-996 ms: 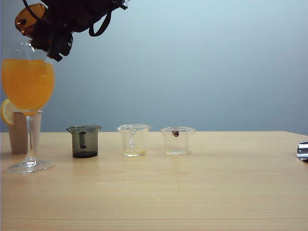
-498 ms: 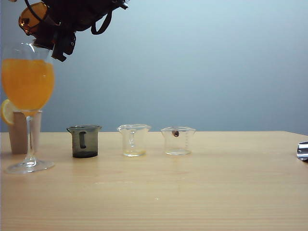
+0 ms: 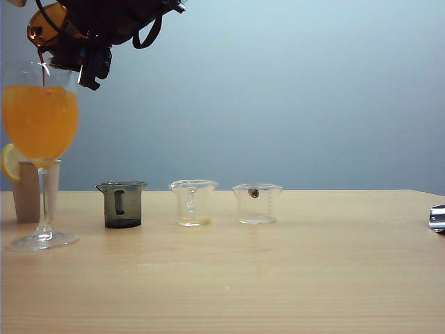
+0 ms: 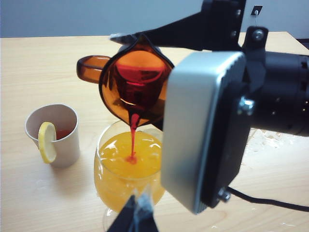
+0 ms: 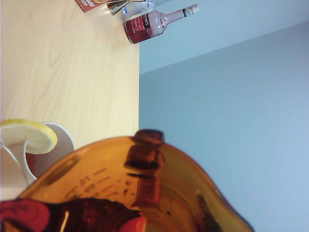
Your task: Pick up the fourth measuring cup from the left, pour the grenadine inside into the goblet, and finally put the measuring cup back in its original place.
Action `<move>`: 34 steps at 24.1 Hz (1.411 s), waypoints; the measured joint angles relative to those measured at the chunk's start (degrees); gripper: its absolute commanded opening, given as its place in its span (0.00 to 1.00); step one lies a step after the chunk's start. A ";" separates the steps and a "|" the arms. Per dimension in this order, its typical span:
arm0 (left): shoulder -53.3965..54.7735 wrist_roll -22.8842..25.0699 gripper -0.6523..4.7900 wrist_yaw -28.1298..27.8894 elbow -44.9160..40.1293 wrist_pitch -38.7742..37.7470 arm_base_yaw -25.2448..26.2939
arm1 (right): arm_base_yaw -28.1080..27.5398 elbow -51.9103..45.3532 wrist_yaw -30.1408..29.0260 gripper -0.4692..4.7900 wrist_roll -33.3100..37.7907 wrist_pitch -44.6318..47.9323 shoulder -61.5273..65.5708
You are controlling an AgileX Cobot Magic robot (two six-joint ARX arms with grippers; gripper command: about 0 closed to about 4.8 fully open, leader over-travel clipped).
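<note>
The amber measuring cup [image 4: 137, 89] is held in the air above the goblet [image 4: 129, 169], tipped far over so its mouth faces sideways and its pouring lip points down at the glass. Its handle [image 4: 91, 66] sticks out level to one side. A thin stream of dark red grenadine [image 4: 133, 137] falls from the lip into the orange drink [image 3: 39, 122], where a red spot marks the surface. More grenadine pools inside the tipped cup.

The right hand [image 3: 82, 56] grasps the cup, its fingers clamped on the cup's wall, high at the left of the exterior view over the goblet's rim. The left hand [image 4: 136, 220] hangs near the goblet's bowl; only its dark tips show, close together with nothing between them, and it is clenched.

Just beside the goblet stands a paper cup [image 4: 55, 133] with a lemon slice [image 4: 47, 141] on its rim. On the worktop [image 3: 278, 278], right of the goblet, stand in a row a smoky grey cup [image 3: 122, 204] and two clear cups [image 3: 193, 202] [image 3: 256, 202], well apart from the pour.

At the far end of the worktop stands a bottle [image 5: 154, 23] of red liquid; its label is too small to read. Printed measuring marks show on the amber cup's wall.
</note>
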 measured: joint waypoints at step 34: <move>0.33 0.00 0.11 -0.02 0.00 0.00 0.00 | 0.15 -0.02 0.00 0.10 -5.22 1.36 0.00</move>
